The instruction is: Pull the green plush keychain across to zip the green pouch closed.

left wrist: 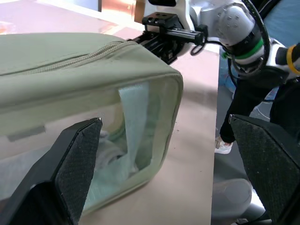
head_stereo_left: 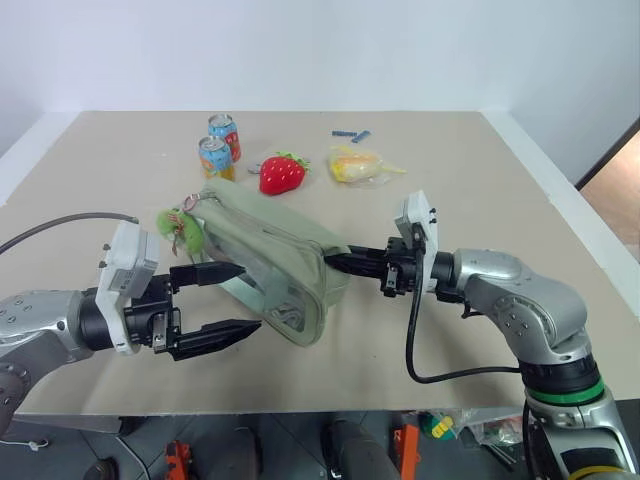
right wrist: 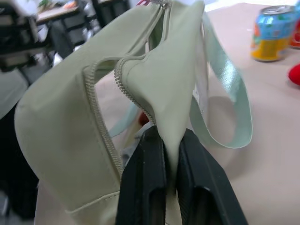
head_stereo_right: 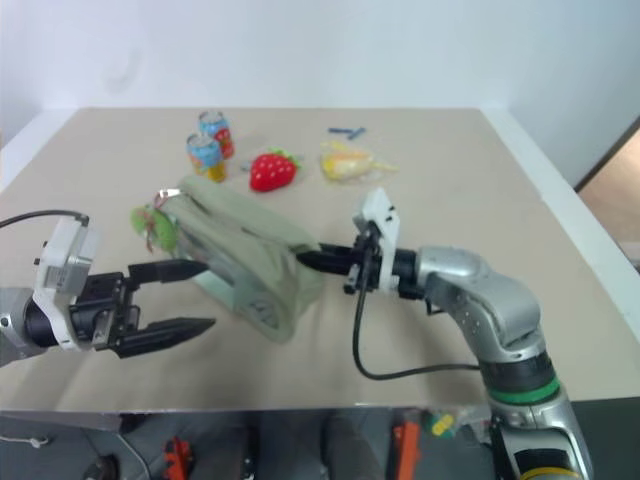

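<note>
Right now the right gripper (right wrist: 171,154) is clamped on the fabric at the near end of the pouch (head_stereo_left: 270,255), beside the zipper, which still gapes. Left gripper (head_stereo_left: 228,302) is spread wide at the pouch's clear window side, one finger (head_stereo_left: 208,271) against the pouch, gripping nothing. Keychain (head_stereo_left: 178,228) hangs at the pouch's far-left end, untouched. Pouch sits mid-table (head_stereo_left: 480,330); strawberry (head_stereo_left: 282,174) and cans (head_stereo_left: 216,157) behind it.
</note>
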Tool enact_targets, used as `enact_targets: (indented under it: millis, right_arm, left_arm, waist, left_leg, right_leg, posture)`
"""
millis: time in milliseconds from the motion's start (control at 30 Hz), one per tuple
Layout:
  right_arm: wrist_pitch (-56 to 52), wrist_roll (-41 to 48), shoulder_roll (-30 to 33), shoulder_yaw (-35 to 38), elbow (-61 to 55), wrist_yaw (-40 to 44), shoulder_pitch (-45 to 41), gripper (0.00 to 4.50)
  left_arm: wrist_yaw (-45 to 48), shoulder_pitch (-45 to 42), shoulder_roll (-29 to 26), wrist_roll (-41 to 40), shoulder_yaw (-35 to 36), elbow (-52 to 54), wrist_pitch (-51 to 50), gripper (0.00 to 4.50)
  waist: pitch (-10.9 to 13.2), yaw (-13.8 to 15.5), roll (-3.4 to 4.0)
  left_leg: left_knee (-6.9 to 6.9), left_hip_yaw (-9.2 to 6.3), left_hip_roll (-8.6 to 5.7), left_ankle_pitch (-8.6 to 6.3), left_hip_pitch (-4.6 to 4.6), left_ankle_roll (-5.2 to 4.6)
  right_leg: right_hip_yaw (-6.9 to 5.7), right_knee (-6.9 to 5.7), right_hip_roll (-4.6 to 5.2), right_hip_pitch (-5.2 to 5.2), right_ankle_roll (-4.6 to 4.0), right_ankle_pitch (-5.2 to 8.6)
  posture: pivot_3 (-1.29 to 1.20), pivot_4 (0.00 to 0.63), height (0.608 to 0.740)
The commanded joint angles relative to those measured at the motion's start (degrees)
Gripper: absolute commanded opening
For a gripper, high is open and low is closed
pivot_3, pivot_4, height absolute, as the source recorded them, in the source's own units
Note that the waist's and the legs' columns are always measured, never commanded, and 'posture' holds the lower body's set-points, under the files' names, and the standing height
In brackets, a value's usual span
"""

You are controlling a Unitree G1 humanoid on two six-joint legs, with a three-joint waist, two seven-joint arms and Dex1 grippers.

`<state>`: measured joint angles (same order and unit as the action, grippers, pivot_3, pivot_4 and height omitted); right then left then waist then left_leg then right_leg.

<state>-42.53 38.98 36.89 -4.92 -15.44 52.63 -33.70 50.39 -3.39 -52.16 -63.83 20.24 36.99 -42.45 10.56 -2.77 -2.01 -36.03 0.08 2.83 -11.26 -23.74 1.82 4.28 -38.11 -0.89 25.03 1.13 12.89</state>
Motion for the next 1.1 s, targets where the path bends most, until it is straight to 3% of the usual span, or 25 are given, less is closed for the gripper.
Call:
enact_targets:
  millis: [33,233,433,500,600,667,800,1100]
  right_arm:
    - [11.92,-8.01,4.19,-1.88,11.86,11.42,-7.64,0.28]
    - [37.36,-22.12,1.88,-6.26,48.32,23.30,-24.06,0.28]
    - [49.81,-27.70,-1.55,-4.77,67.20,26.12,-31.42,0.28]
    - [47.55,-26.37,-2.02,-2.98,68.25,27.18,-32.44,0.87]
    - [43.39,-23.52,-2.32,0.48,65.96,27.50,-32.51,1.67]
    - [40.38,-21.61,-2.03,2.81,62.22,26.97,-31.77,2.54]
    - [32.68,-17.67,-0.58,6.78,49.51,24.89,-27.50,3.83]
    - [12.33,-7.09,3.24,18.01,12.14,7.73,-7.25,3.83]
  left_arm:
    - [0.59,-1.30,0.64,1.20,-1.58,-0.11,1.33,4.50]
    - [0.16,-3.51,2.73,2.74,-5.60,0.22,1.79,4.50]
    - [-1.81,-3.88,4.82,4.38,-7.02,0.80,2.75,4.50]
    - [-3.21,-4.61,5.92,4.75,-7.25,0.58,3.10,4.50]
    - [-4.36,-5.56,7.03,5.28,-7.73,0.42,3.10,4.50]
    - [-4.15,-5.80,7.00,6.08,-8.20,0.27,3.35,4.50]
    - [-3.78,-6.70,7.01,6.51,-8.63,-0.46,3.29,4.50]
    - [-3.05,-9.75,7.65,8.11,-9.87,-3.69,3.48,4.50]
  waist:
    - [0.00,-0.02,0.00]
    - [0.01,-0.08,-0.01]
    - [0.01,-0.07,-0.01]
    - [0.01,-0.01,-0.01]
    - [0.01,0.01,-0.01]
    - [0.02,0.00,0.02]
    - [0.03,-0.01,0.03]
    - [0.02,0.27,0.04]
  left_leg:
    - [-0.06,0.00,0.00,0.00,-0.01,0.00]
    - [-0.28,0.03,0.01,0.01,0.00,-0.02]
    - [-0.24,0.01,0.01,-0.03,-0.10,-0.07]
    - [-0.23,-0.02,0.01,-0.04,-0.11,-0.08]
    - [-0.25,-0.04,0.00,-0.04,-0.13,-0.08]
    - [-0.28,-0.05,-0.02,-0.03,-0.13,-0.08]
    - [-0.30,-0.06,-0.01,-0.03,-0.11,-0.08]
    - [-0.34,-0.13,-0.05,-0.03,-0.19,-0.08]
  right_leg:
    - [-0.01,0.00,0.00,-0.01,0.00,0.00]
    - [0.00,0.00,-0.02,-0.06,0.03,-0.13]
    - [0.00,-0.01,-0.02,-0.02,0.23,-0.26]
    - [0.00,-0.02,-0.02,-0.02,0.22,-0.25]
    - [-0.01,-0.02,-0.01,-0.04,0.23,-0.25]
    - [-0.01,-0.04,0.00,-0.04,0.26,-0.29]
    - [-0.02,-0.09,-0.02,-0.02,0.25,-0.33]
    - [-0.05,-0.09,0.01,-0.03,0.32,-0.27]
  posture:
    - [0.00,0.150,0.740]
    - [0.00,0.150,0.740]
    - [0.00,0.150,0.740]
    - [0.00,0.150,0.740]
    - [0.00,0.150,0.740]
    - [0.00,0.150,0.740]
    - [0.00,0.150,0.740]
    - [0.00,0.150,0.740]
